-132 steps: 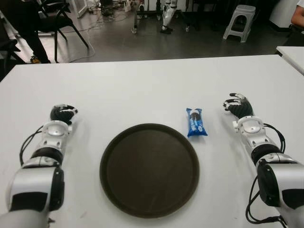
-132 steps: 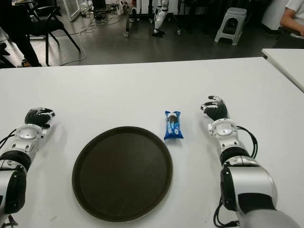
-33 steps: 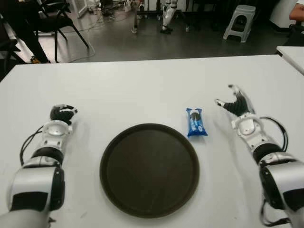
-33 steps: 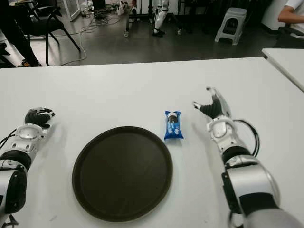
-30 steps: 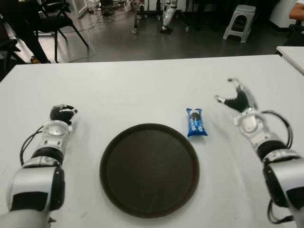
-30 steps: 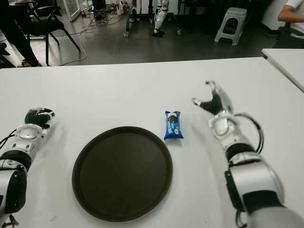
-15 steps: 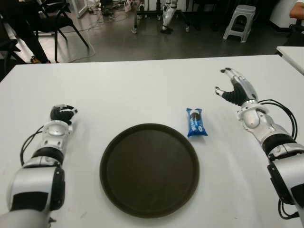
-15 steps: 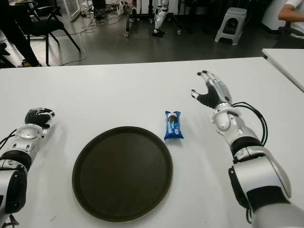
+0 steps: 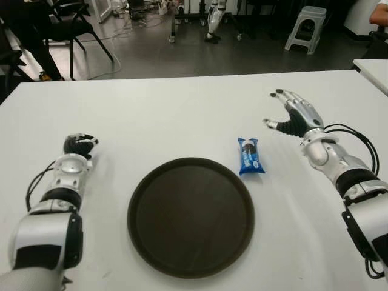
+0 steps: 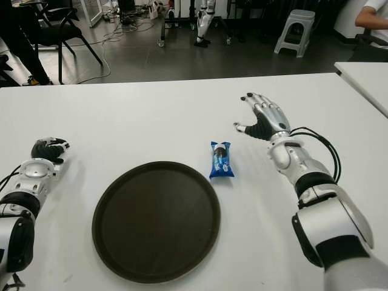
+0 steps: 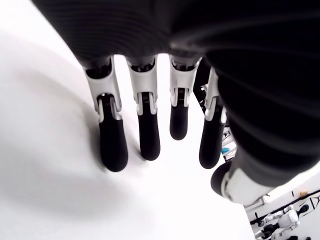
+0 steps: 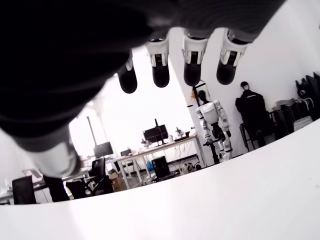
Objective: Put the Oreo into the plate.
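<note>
Oreo packet (image 9: 250, 155) lay flat on the white table (image 9: 182, 115), just beside the dark round plate (image 9: 190, 216) on its right, not in it; right hand (image 9: 293, 117) was raised beyond and right of the packet, fingers (image 12: 192, 64) spread, empty; left hand (image 9: 79, 145) showed left of the plate, fingers (image 11: 149, 134) relaxed, grasping nothing.

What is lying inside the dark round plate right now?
Nothing shows inside the plate; all of its surface is in view. The Oreo pack lies on the table beside its far right rim.
</note>
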